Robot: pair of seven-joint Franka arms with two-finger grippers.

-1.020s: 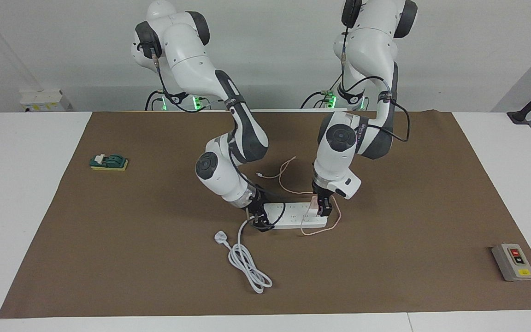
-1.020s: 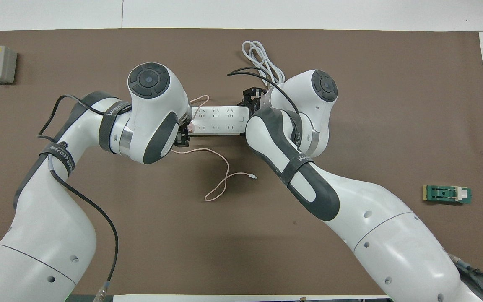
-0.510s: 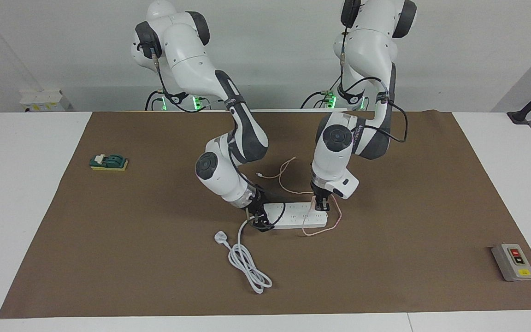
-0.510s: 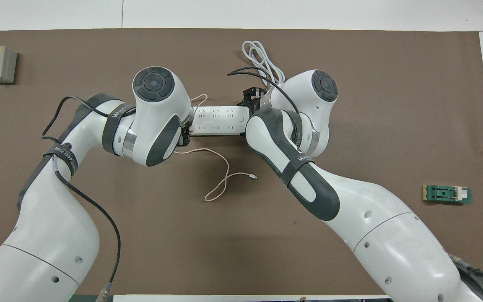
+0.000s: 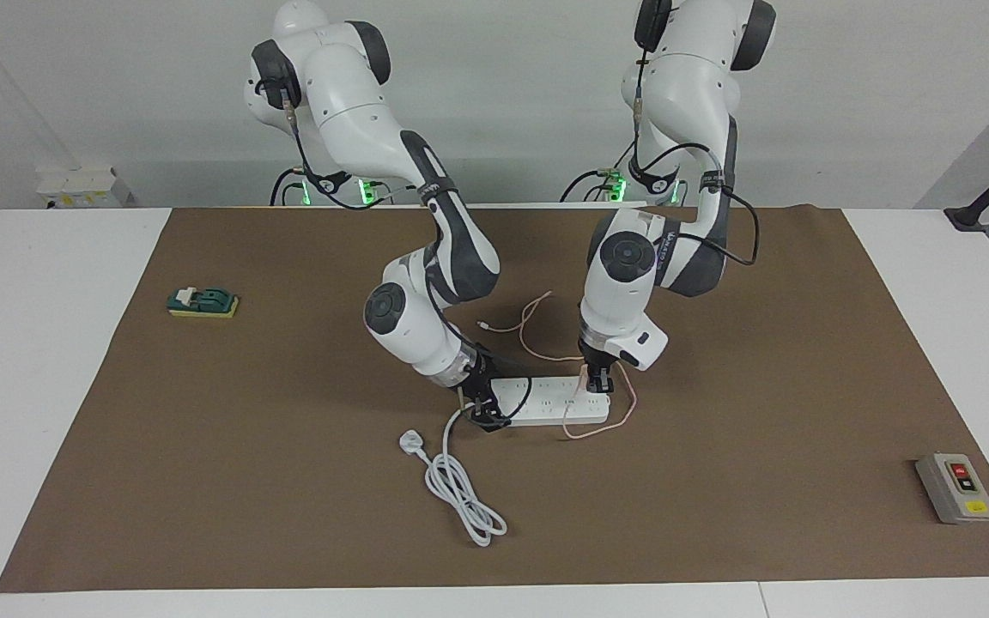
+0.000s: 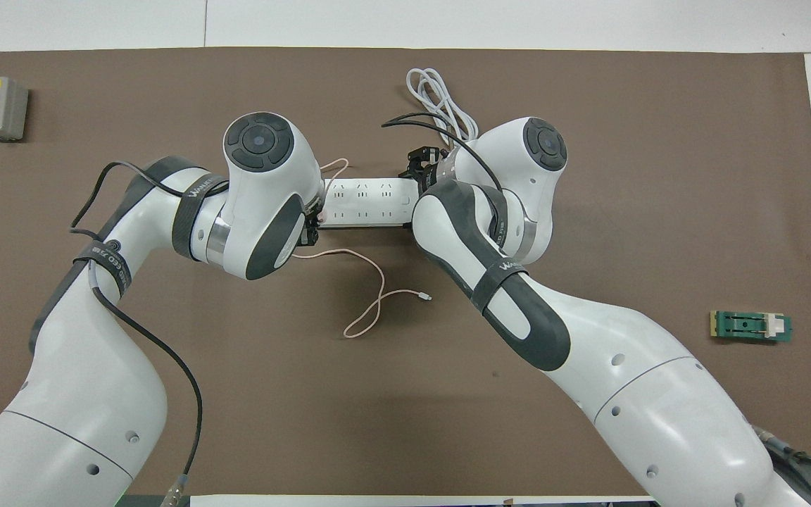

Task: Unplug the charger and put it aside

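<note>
The left gripper [image 5: 597,385] is closed on the charger [image 5: 585,374], which sits plugged into the power strip [image 5: 546,401] at its left-arm end. The right gripper [image 5: 486,412] is down at the strip's other end; its finger state cannot be determined.

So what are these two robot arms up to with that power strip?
They are unplugging a phone charger. The left gripper is shut on the small pale pink cube-shaped charger, which sits in the long white power strip at the end toward the left arm. The right gripper is down at the strip's other end, apparently steadying it. The charger's thin pink cable trails loose across the brown mat, and the charger looks not yet pulled out.
</note>
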